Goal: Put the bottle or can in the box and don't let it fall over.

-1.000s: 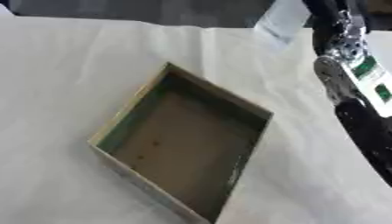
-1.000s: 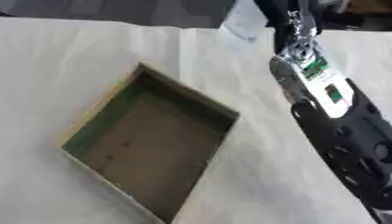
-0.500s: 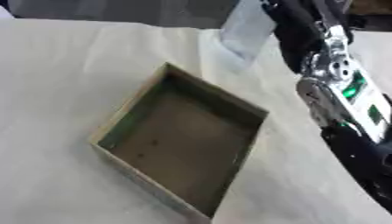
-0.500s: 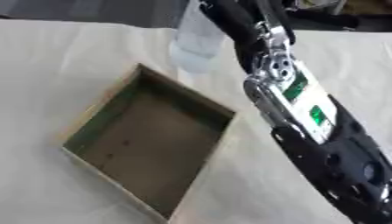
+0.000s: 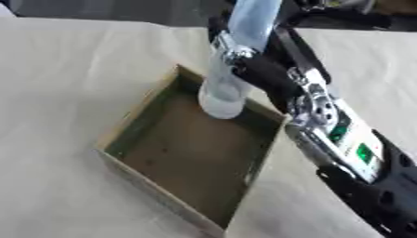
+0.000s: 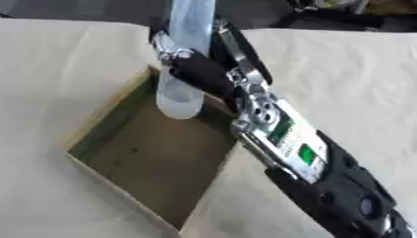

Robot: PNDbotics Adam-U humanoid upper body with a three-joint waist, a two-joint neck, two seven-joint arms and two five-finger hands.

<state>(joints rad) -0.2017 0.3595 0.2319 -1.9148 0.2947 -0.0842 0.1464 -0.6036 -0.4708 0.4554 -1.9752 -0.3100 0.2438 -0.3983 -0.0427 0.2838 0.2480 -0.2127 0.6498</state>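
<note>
A clear plastic bottle [image 5: 231,69] hangs upright over the far corner of the open cardboard box [image 5: 130,124], its base well above the box floor. My right hand [image 5: 257,69] is shut on the bottle around its middle, with the arm reaching in from the lower right across the box's right wall. The box is shallow, brown inside with greenish walls, and holds nothing. My left hand shows in neither view.
The box sits on a pale cloth-covered table [image 5: 65,69]. Dark shapes lie beyond the table's far edge [image 5: 358,18]. My right forearm [image 5: 350,148] covers the table to the right of the box.
My right hand has carried the bottle from the far right of the table leftward and toward me, to above the box's far corner. The camera view has not shifted.
</note>
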